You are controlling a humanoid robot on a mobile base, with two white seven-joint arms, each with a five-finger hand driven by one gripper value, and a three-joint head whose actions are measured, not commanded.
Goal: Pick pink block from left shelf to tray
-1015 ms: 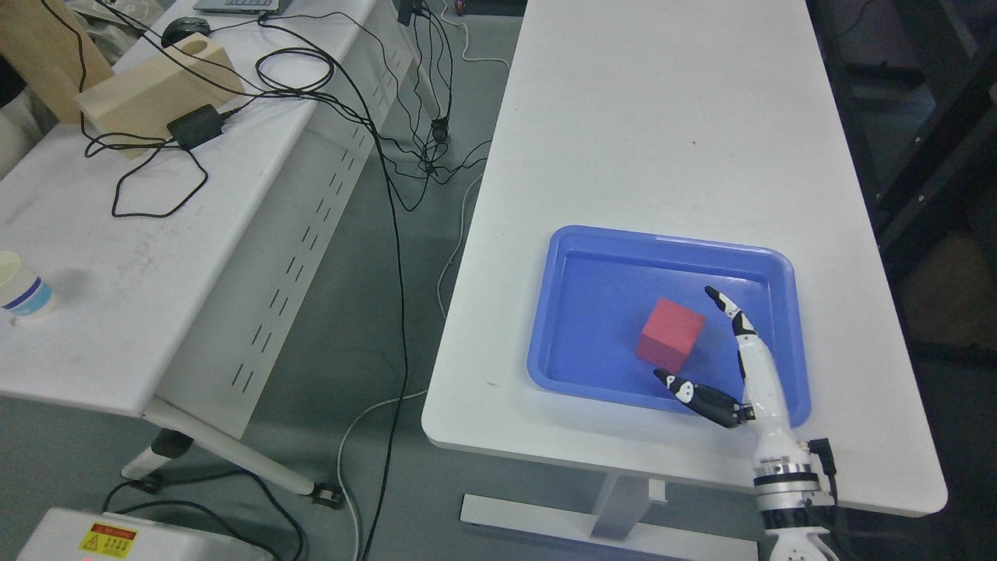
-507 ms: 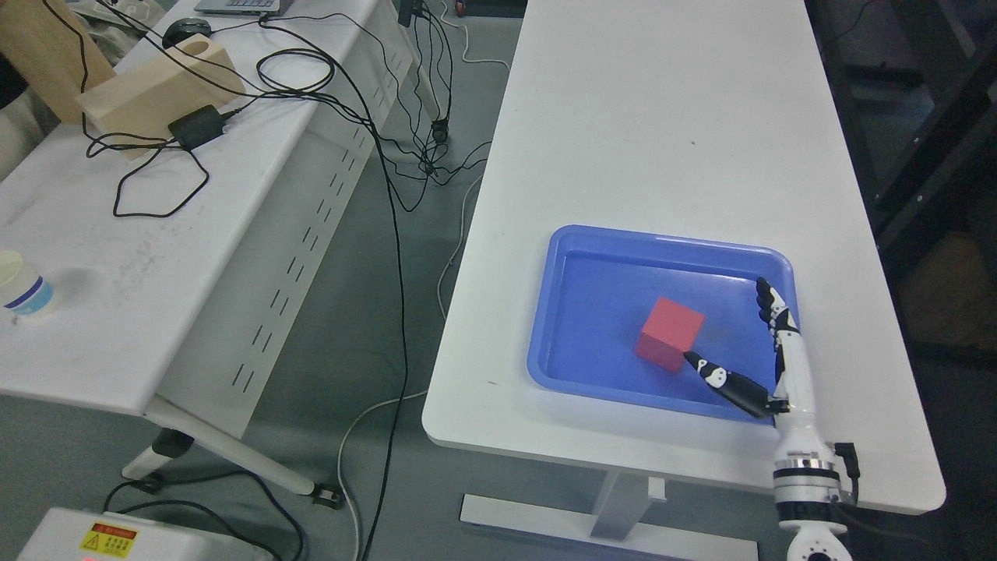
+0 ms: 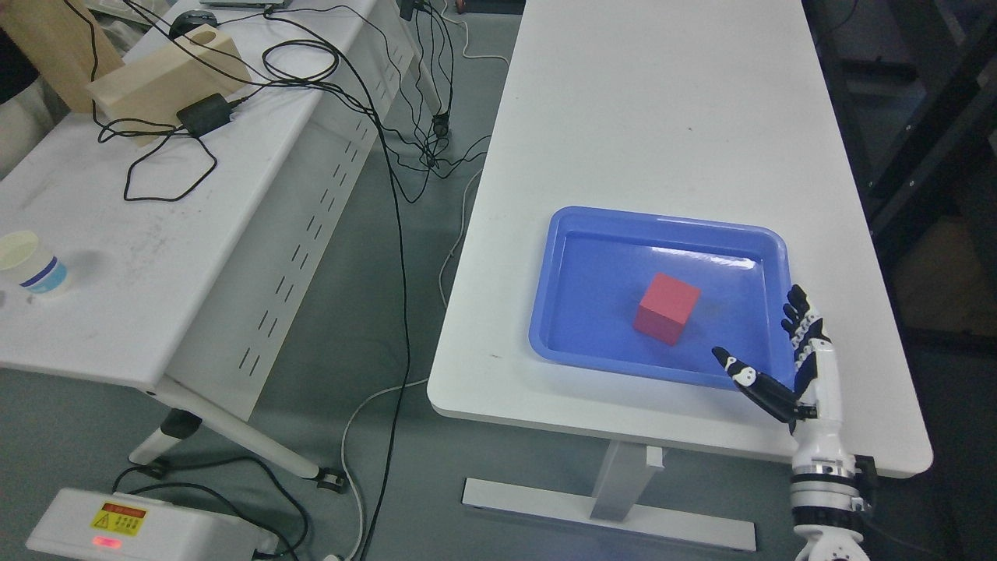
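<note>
A pink-red block (image 3: pixel 667 308) lies near the middle of the blue tray (image 3: pixel 561 234) on the white table. My right hand (image 3: pixel 767 343) is off the tray's front right corner, to the right of the block and clear of it. Its fingers are spread and it holds nothing. The left arm does not show.
The white table (image 3: pixel 662 117) stretches far behind the tray. To the left, a second table (image 3: pixel 156 234) carries a paper cup (image 3: pixel 31 265), a wooden block (image 3: pixel 167 74), a power adapter and tangled cables (image 3: pixel 397 195) that hang to the floor. A dark rack stands at the right edge.
My right hand has drawn back to the right and toward the table's front edge, away from the block. The block stays in the tray. The camera has shifted slightly.
</note>
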